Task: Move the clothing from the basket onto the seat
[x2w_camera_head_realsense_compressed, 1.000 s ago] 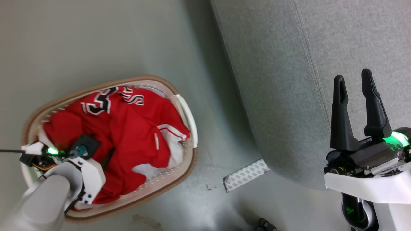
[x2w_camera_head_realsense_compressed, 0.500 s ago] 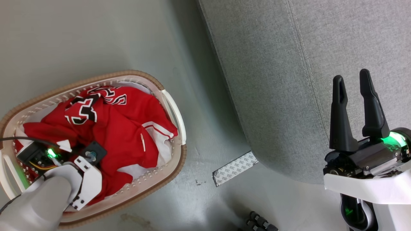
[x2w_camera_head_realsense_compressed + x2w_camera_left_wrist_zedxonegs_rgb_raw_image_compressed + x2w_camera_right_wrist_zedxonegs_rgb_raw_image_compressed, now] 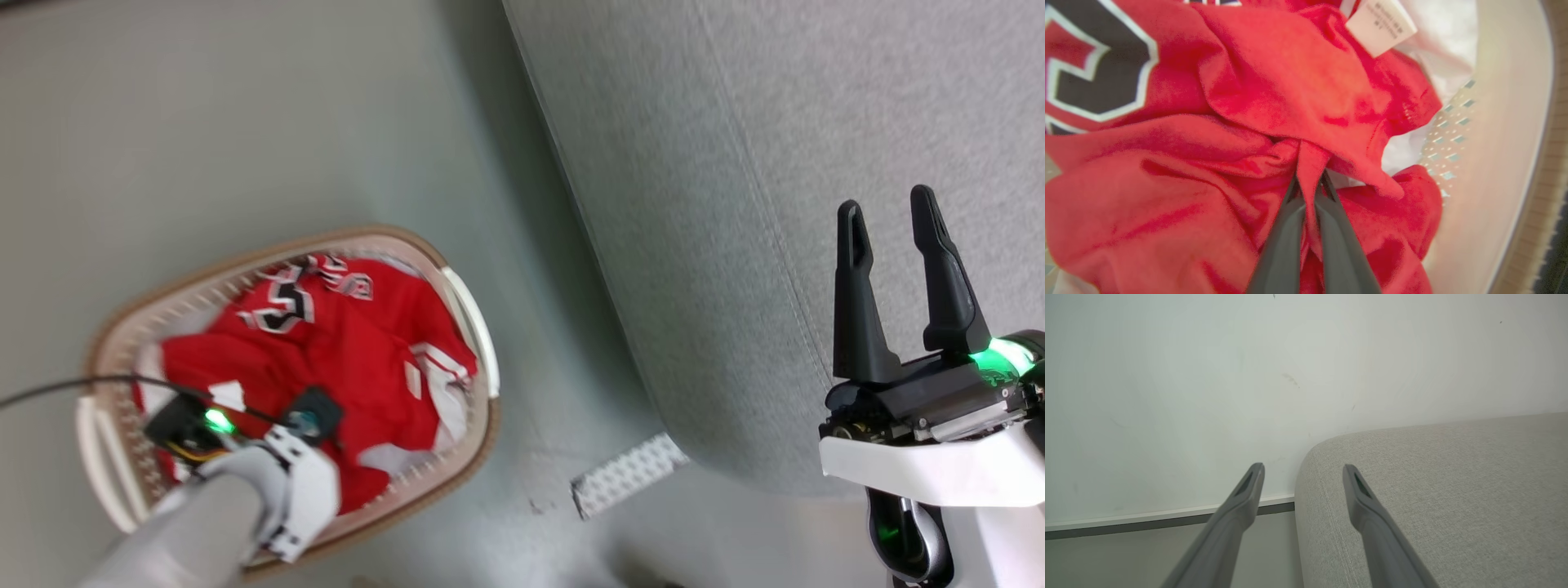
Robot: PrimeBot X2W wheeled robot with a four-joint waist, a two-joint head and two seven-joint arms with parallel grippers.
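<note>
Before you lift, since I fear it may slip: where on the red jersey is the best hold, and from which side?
A raised fold of plain red cloth on the jersey, from straight above: it stands proud of the crumpled heap, clear of the basket wall. The left end effector is shut on such a ridge.

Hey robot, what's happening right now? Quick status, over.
Left gripper shut on red jersey, inside the basket. Right gripper open, empty, by the sofa. Jersey not yet out. Flat strip on floor between basket and sofa.
</note>
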